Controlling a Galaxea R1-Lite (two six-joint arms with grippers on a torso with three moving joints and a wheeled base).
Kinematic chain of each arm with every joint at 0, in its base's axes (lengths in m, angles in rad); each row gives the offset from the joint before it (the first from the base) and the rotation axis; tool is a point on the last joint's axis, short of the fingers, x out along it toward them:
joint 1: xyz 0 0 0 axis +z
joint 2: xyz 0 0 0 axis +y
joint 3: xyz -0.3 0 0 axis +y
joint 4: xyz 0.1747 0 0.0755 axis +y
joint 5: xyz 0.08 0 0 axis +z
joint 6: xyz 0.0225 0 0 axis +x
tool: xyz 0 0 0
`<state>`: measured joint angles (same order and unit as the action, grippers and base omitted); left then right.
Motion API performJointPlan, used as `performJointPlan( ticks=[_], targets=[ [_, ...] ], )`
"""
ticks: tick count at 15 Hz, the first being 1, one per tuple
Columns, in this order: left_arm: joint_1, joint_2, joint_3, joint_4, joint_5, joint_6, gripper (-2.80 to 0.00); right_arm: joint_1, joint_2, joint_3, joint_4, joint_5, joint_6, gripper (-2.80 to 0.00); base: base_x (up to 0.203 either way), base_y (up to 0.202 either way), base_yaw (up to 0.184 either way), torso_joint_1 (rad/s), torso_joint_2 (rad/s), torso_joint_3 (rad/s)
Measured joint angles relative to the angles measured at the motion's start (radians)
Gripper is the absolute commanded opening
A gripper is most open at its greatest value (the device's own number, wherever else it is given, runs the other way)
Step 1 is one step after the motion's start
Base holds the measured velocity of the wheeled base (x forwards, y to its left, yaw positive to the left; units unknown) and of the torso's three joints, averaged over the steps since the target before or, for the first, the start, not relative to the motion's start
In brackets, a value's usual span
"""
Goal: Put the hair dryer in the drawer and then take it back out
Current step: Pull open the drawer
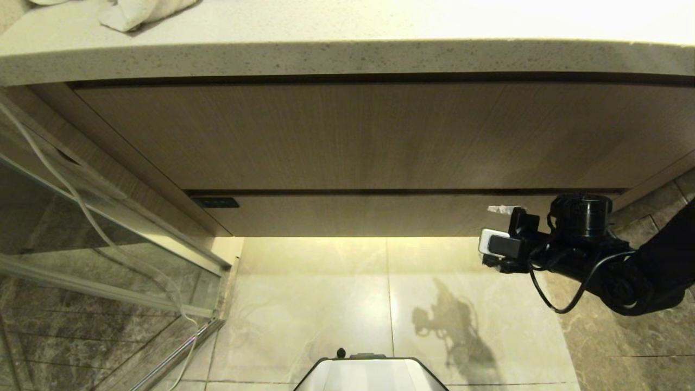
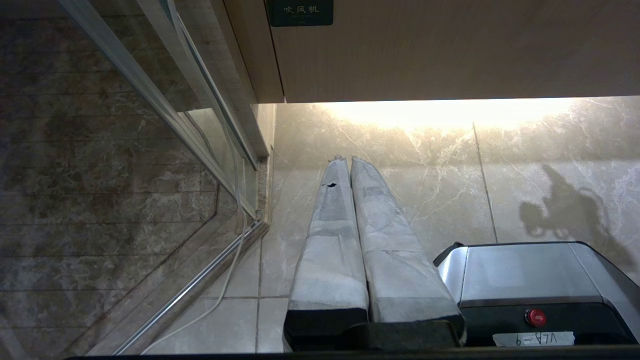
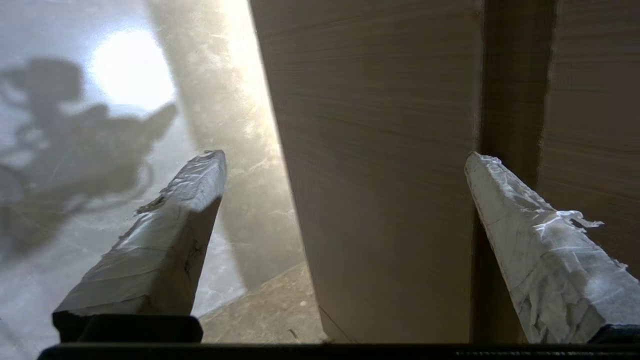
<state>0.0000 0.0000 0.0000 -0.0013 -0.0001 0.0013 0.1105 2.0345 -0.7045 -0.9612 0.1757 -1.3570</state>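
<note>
Bathroom floor [image 1: 315,293] of pale glossy tile, lit from under a vanity; landmark: the drawer.

Item, nearest: robot base [image 1: 369,374], on the floor in front of the drawer.

Item: left tool [image 2: 350,200], fingers pressed together, empty, hanging low over the floor before the drawer's left end, by the glass partition [image 1: 81,217].

Item: right tool [image 1: 502,228], fingers spread wide, holding nothing, at the drawer's right end, level with its front; one fingertip lies near the dark gap above the drawer.

Item: drawer [image 1: 380,214], narrow wood-grain front, shut; small dark label [image 1: 215,202] at its left end.

Item: taller panel [image 1: 347,136] above the drawer.

Item, farthest: bench [image 1: 347,49] with white towel [image 1: 141,11].

Hair dryer: not visible anywhere.

Status: probably early; opening the drawer looks pending, stowing and retrieval remain.
</note>
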Motion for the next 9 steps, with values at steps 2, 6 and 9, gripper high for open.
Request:
performJointPlan(
  ticks=[2, 6, 9],
  targets=[
    [0.0, 0.0, 0.0, 0.0, 0.0, 0.0, -2.8, -0.009, 0.022, -0.012, -0.025, 0.0, 0.0, 0.0, 0.0, 0.0, 0.0, 0.0, 0.0, 0.0],
    [0.0, 0.0, 0.0, 0.0, 0.0, 0.0, -2.8, -0.013, 0.068, -0.047, -0.108, -0.002, 0.02, 0.0, 0.0, 0.0, 0.0, 0.0, 0.0, 0.0],
    [0.0, 0.0, 0.0, 0.0, 0.0, 0.0, -2.8, -0.012, 0.099, -0.073, -0.148, -0.001, 0.032, 0.0, 0.0, 0.0, 0.0, 0.0, 0.0, 0.0]
  ],
)
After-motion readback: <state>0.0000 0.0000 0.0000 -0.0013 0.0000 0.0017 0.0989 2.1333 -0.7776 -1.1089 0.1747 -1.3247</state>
